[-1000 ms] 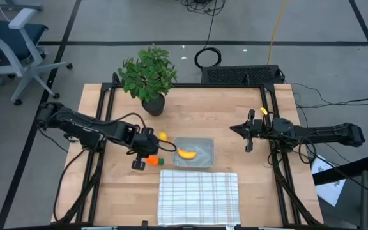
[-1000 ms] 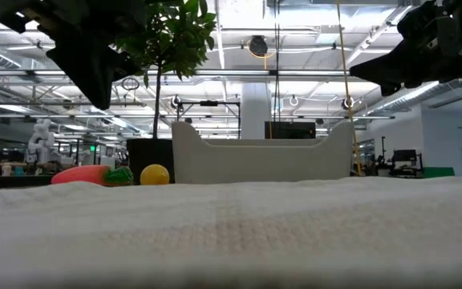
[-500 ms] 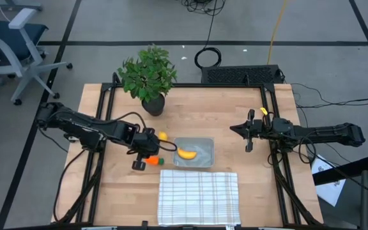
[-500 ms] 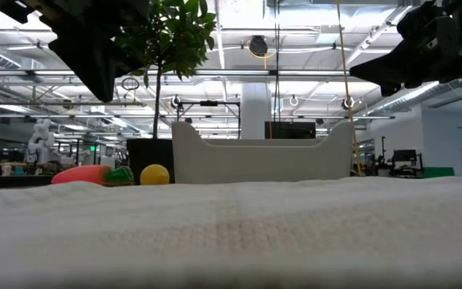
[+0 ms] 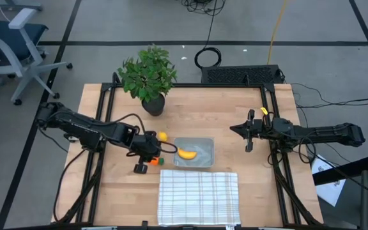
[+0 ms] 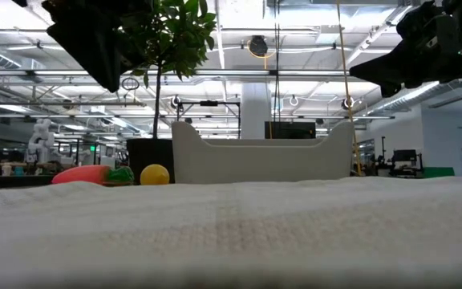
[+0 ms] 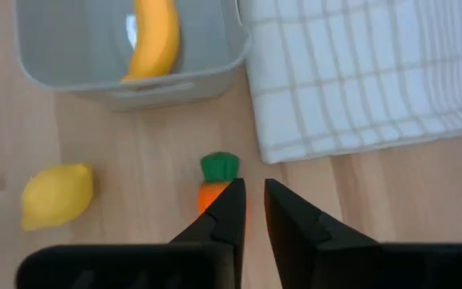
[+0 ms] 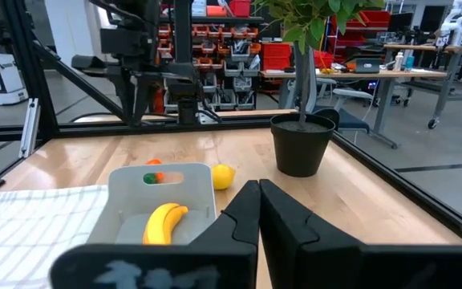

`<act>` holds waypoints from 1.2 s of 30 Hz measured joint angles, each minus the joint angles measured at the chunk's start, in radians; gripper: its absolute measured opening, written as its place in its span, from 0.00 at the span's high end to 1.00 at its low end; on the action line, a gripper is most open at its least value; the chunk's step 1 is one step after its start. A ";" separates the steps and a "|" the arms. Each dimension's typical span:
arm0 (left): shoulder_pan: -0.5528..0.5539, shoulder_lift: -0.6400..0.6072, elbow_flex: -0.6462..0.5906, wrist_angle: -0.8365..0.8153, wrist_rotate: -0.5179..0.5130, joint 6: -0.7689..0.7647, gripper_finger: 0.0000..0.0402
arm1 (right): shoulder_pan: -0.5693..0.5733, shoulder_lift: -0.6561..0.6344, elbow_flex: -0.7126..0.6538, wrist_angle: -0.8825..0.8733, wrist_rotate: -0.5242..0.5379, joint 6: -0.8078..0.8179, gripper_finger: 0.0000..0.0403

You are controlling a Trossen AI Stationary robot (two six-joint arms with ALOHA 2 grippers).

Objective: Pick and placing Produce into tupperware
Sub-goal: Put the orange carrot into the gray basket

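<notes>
I'm seeing my left claw (image 7: 251,210) hovering narrowly parted over the carrot (image 7: 217,183), which the high view mostly hides; right claw (image 8: 258,210) is waiting, closed.

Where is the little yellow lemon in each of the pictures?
High view: the lemon lies just left of the clear container, near the left gripper.
Low view: left of middle, between the carrot and the container's wall.
Left wrist view: at the left, on bare wood.
Right wrist view: mid-picture, beside the container, before the plant pot.
Shared landmark: the container holding the banana.
</notes>
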 joint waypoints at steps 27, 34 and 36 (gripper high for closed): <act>0.009 0.047 0.001 -0.049 -0.057 -0.141 0.14 | 0.000 0.001 0.000 0.000 0.000 0.000 1.00; -0.011 0.134 -0.004 -0.066 -0.121 -0.135 0.13 | 0.000 0.014 0.000 0.000 0.000 0.000 1.00; -0.013 0.159 -0.005 -0.062 -0.121 -0.121 0.13 | 0.000 0.014 0.000 -0.003 0.000 0.000 1.00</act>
